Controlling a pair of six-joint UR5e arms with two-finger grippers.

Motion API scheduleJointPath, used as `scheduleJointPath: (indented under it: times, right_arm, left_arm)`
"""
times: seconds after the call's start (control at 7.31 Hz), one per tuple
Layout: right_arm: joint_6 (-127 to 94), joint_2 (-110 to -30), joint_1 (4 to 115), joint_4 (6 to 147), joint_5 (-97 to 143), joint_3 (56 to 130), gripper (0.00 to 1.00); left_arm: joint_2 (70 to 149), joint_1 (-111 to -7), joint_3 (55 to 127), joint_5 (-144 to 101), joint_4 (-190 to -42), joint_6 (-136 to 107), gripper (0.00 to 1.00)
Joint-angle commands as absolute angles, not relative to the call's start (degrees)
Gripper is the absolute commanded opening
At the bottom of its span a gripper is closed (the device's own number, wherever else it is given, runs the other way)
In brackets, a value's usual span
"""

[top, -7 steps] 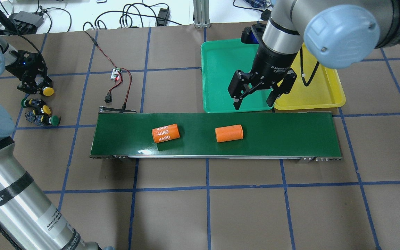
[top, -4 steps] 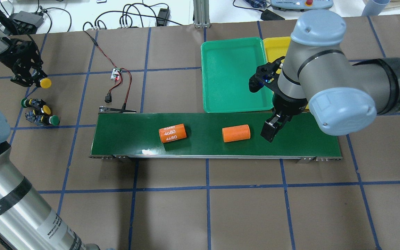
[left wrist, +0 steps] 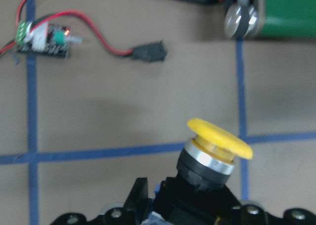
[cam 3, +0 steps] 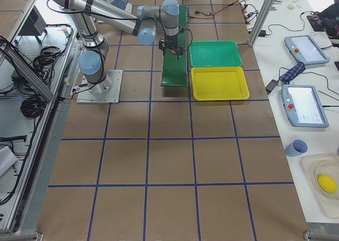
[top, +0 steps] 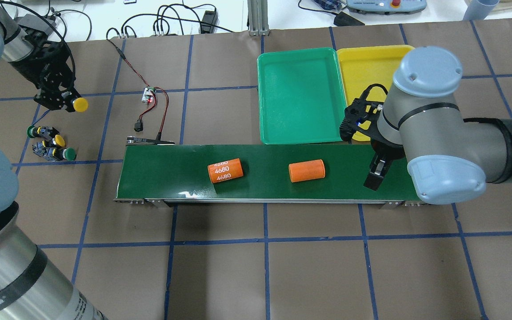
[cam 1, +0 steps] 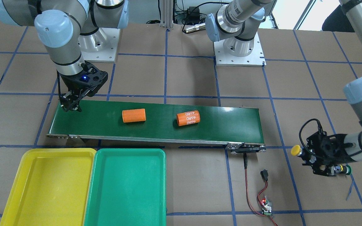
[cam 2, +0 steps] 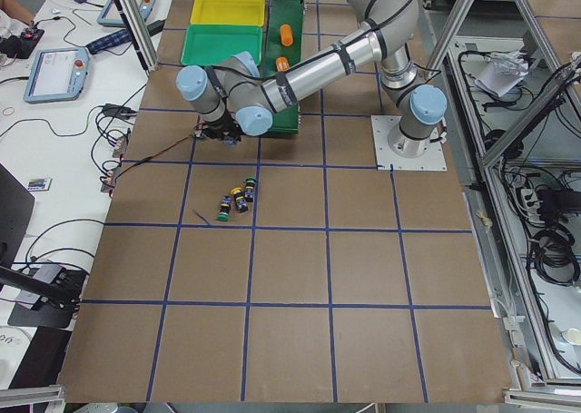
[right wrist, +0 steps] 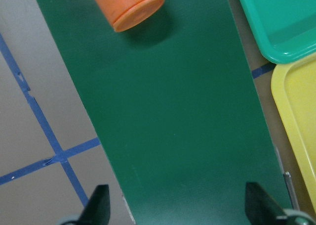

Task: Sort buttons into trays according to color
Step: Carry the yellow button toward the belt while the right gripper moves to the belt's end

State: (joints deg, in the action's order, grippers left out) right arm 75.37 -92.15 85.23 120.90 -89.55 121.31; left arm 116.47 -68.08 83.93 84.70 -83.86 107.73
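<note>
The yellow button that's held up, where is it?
Overhead view, far left: the yellow button sits in the left end effector, beyond the three other buttons.

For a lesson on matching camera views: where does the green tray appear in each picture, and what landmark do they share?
Front-facing: green tray bottom, left of centre.
Overhead: tray top, right of centre.
Exterior left: tray top left.
Exterior right: tray upper right of centre.
Left wrist: not in it.
Right wrist: tray top right corner.
Landmark: yellow tray beside it.
</note>
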Motion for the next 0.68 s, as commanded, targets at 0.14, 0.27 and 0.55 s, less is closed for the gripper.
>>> scheduleJointPath:
  times: [0.14, 0.27, 0.55]
  right_arm:
    - [97.4, -92.1, 80.0, 123.0, -85.4, 124.4, 0.96]
    - [99.6, -92.5, 80.2, 123.5, -85.0, 125.9, 0.97]
    - [99.7, -91.7, 80.3, 126.4, -85.9, 126.2, 1.0]
  left_arm:
    - [105.4, -74.0, 97.7, 84.9, -80.9, 93.5, 0.0]
    - [104.3, -77.6, 101.3, 85.0, -74.2, 86.6, 0.0]
    - [102.5, -79.1, 109.6, 84.8, -66.8, 82.4, 0.0]
